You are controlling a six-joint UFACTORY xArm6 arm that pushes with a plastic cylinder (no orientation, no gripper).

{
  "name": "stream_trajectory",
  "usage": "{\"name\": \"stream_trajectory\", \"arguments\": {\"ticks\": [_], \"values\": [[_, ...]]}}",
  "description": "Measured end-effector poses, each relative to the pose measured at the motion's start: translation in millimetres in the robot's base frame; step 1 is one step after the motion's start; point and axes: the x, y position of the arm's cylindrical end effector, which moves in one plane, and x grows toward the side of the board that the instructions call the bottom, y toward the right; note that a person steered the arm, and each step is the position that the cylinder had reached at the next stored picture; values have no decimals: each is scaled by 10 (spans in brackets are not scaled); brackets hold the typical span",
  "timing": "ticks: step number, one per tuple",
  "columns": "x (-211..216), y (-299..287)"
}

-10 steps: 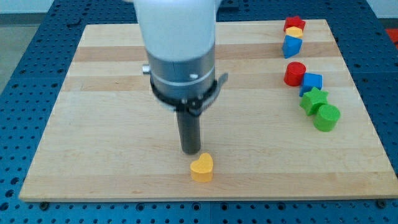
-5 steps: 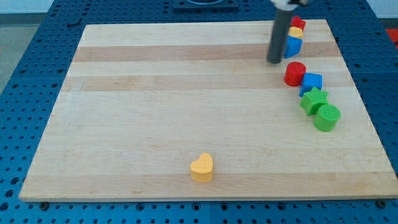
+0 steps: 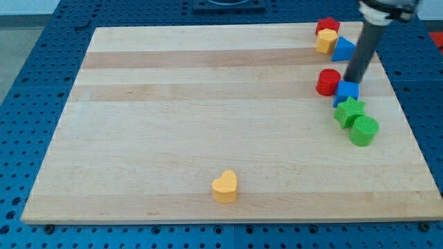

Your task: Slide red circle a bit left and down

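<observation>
The red circle lies on the wooden board at the view's right. My tip stands just to the right of it, close to its edge and right above a blue block. I cannot tell if the tip touches the circle. The dark rod slants up to the view's top right.
Below the blue block sit a green star and a green circle. At the top right are a red block, a yellow block and a blue triangle. A yellow heart lies near the bottom edge.
My tip has gone from above the yellow heart to the top right, and now to the right side of the red circle. The top blue block has shifted a little right.
</observation>
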Motion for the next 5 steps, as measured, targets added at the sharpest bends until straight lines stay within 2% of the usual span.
{"name": "stream_trajectory", "arguments": {"ticks": [2,3,5], "values": [[-4,-766],[34,-928],[-23,-479]]}}
